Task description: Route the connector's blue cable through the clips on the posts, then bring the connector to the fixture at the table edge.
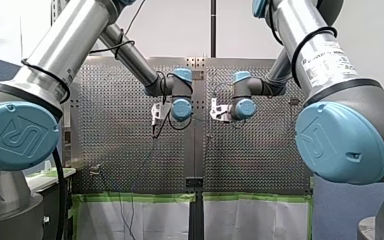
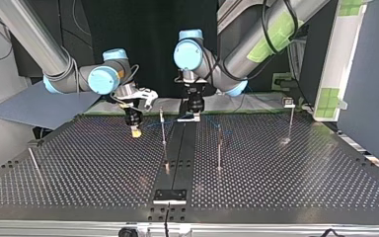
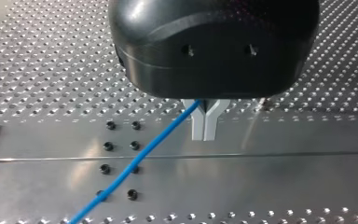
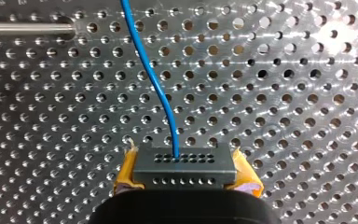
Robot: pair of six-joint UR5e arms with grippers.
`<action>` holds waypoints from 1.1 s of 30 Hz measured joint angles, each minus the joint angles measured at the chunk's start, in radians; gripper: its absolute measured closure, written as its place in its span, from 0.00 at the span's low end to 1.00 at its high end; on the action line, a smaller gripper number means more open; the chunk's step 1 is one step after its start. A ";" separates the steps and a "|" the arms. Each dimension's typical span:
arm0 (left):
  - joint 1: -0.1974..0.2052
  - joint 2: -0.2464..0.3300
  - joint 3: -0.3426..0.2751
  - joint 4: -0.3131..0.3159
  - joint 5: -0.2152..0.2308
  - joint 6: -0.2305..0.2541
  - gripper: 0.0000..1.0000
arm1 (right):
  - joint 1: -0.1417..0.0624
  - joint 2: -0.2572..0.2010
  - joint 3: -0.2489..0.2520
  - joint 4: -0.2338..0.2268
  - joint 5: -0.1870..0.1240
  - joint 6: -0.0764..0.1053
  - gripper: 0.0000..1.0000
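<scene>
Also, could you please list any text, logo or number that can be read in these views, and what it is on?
Embossed logo, no letters legible: my left arm's blue joint cap.
Same logo, illegible: my right arm's blue joint cap.
Print too blurred to read: white label on my right arm.
No markings: connector, blue cable.

Pale wall point(image 1: 180, 30); dark backdrop point(image 2: 148, 29); blue panel point(image 2: 370, 98)

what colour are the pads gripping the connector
Yellow pads, seen best in the right wrist view, clamping the connector.
</scene>
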 joint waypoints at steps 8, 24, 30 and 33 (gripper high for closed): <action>-0.003 0.000 -0.041 0.030 0.010 -0.006 1.00 | 0.004 -0.003 0.026 -0.006 0.001 -0.007 1.00; -0.018 -0.059 -0.069 0.062 0.061 -0.012 1.00 | 0.002 -0.040 0.148 -0.110 0.014 -0.004 1.00; -0.032 -0.105 -0.069 0.099 0.071 -0.023 1.00 | 0.000 -0.085 0.197 -0.156 0.016 0.011 1.00; -0.041 -0.112 -0.070 0.115 0.075 -0.031 1.00 | -0.002 -0.109 0.221 -0.173 0.019 0.014 1.00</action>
